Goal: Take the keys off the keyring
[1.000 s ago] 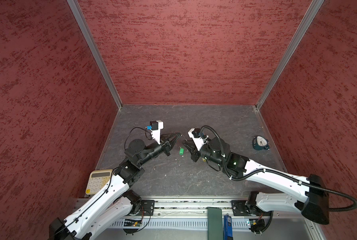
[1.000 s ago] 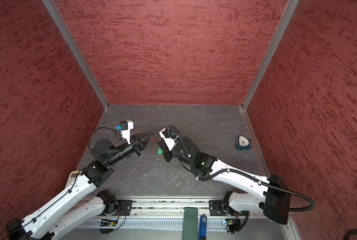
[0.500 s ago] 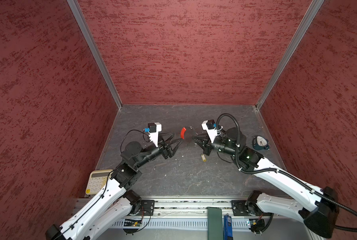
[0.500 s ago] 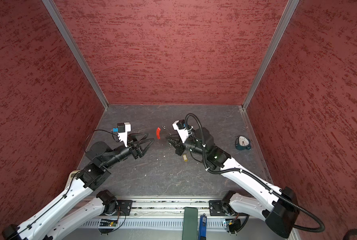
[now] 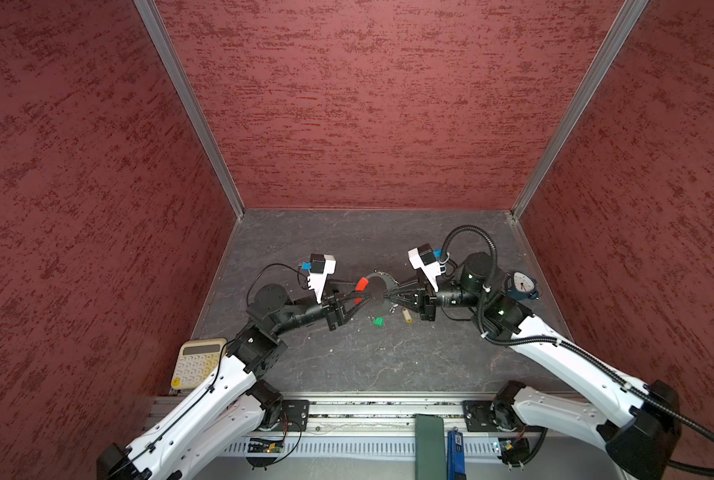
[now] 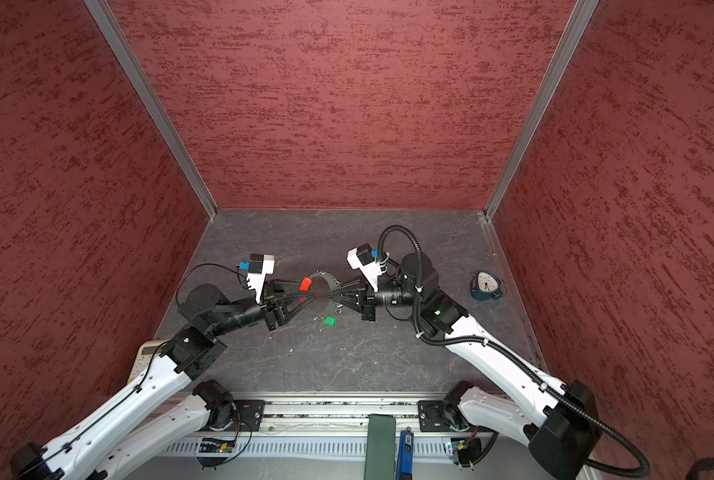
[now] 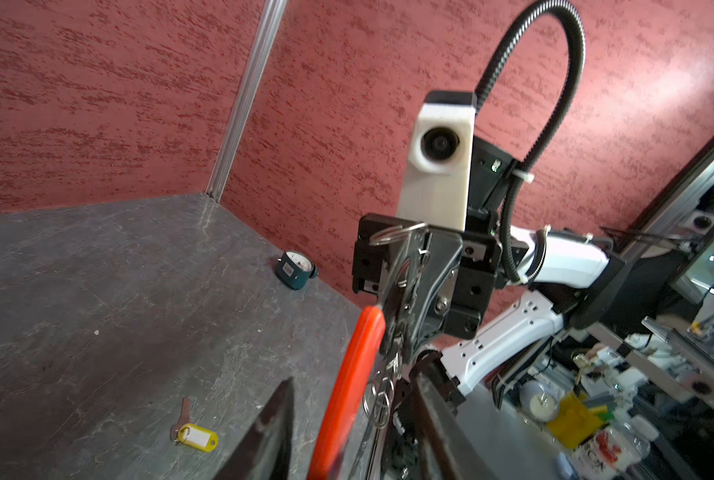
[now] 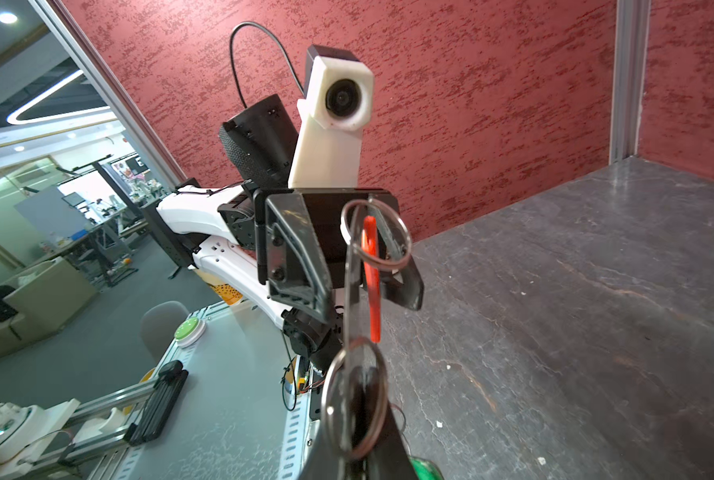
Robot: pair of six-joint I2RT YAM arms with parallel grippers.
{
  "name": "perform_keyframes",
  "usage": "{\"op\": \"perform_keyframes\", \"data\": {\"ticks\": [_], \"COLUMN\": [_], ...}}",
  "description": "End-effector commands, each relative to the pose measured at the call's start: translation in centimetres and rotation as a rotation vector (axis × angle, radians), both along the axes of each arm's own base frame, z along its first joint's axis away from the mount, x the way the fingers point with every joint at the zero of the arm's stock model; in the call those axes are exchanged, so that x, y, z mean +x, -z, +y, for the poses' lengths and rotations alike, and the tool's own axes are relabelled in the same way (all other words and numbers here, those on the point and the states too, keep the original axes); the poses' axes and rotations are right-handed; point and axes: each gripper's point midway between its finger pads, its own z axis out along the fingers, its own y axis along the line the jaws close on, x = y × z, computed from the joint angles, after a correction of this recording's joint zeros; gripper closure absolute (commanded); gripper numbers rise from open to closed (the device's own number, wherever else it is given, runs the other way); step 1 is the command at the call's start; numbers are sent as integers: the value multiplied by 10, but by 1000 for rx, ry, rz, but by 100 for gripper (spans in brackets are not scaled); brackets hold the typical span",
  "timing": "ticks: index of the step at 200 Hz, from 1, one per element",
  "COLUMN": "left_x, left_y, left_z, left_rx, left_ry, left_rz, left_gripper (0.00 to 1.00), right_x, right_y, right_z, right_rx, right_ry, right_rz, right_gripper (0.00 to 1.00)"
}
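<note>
Keyring [image 5: 362, 284], likely light, springy wire, is clamped in the clenched right hand [image 5: 386, 296]. Its red sleeve [image 7: 347, 386], probably the surest hold, stands between the released left hand's [image 5: 360, 297] parted fingers. Green key [image 5: 378, 321] hangs from the keyring; yellow key [image 5: 407, 317] lies on the bench [image 5: 347, 365] below both hands.

**Counter** [image 5: 367, 365]: dark grey, slate-like, pale-veined, with a few small light specks.

Lying directly on it, except the green key tag:
- **Green key tag** [image 5: 378, 321]: hanging from the keyring, around the middle; shown in both top views.
- **Yellow key tag** [image 5: 407, 316]: flat, just right of the green one and not touching it. Joined to a small metal key [image 7: 185, 409] in the left wrist view.
- **Clock** [image 5: 521, 286]: dark teal with a pale dial, near the right edge, well apart from both tags.
- **Calculator** [image 5: 197, 361]: cream with pale buttons, at the near left corner, partly hidden.
</note>
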Motion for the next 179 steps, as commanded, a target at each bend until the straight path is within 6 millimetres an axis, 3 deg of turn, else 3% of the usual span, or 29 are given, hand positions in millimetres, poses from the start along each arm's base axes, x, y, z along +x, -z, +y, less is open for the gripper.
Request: {"op": "perform_keyframes", "data": {"ticks": [1,55,65,105,137,179], "left_x": [-11,-4,-3,2,22,57], "left_y": [-17,-21,-23,-26,-29,-19], "left_z": [-4,-4,-5,-7,1,11], "left_rx": [-34,-60,-64,-75,-74,-42], "left_ry": [73,55,54,29,-96,-277], "left_rz": [-39,-10,-4,-4,26,118], "left_gripper": [65,94,100,100,100,100], "right_x": [-2,20,25,37,41,48], "right_y": [-12,-4,-4,-4,-5,-5], "right_z": [0,2,2,-6,-17,-32], "right_rx": [39,-2,-4,3,-5,-15], "right_ry": [-35,74,101,206,291,398], "right_rz": [-21,32,43,34,15,-24], "right_gripper": [100,100,94,66,52,47]}}
